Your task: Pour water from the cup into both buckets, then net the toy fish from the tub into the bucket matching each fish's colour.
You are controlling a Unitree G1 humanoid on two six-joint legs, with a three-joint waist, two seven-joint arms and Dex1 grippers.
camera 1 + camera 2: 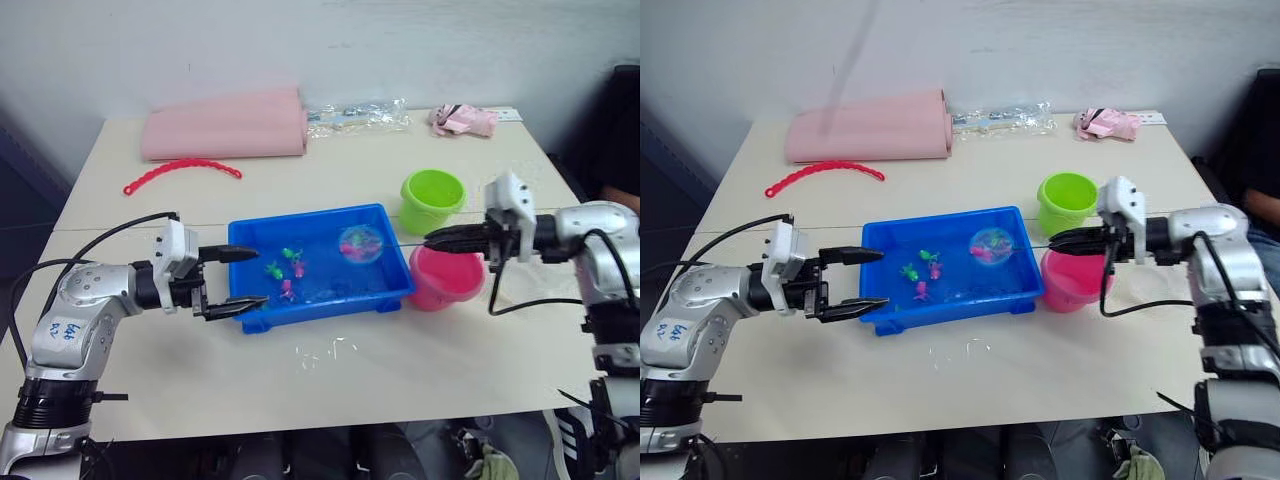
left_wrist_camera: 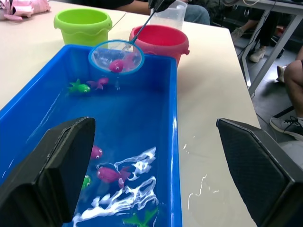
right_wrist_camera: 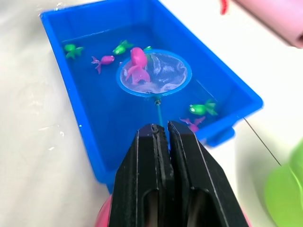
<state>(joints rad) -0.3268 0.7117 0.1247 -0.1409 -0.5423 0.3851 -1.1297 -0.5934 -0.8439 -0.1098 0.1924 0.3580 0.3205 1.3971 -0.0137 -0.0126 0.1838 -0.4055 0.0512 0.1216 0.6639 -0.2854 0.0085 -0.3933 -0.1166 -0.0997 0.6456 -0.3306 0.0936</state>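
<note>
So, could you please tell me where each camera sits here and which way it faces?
Left eye: on the head, looking forward and down over the table; both arms show, tub between them.
Right eye: same scene, slightly offset.
Left wrist: along the open left end effector, down the tub towards the green bucket and pink bucket.
Right wrist: along the right end effector, shut on the net holding a pink fish.
Both wrist views share the net.

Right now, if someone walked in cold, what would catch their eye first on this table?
The bright blue tub at mid-table, water and tiny fish inside. Just past its right end the right gripper, shut on the net, holds a pink fish in the mesh. The left gripper is open at the tub's left end; the green bucket and pink bucket stand at the other end.
</note>
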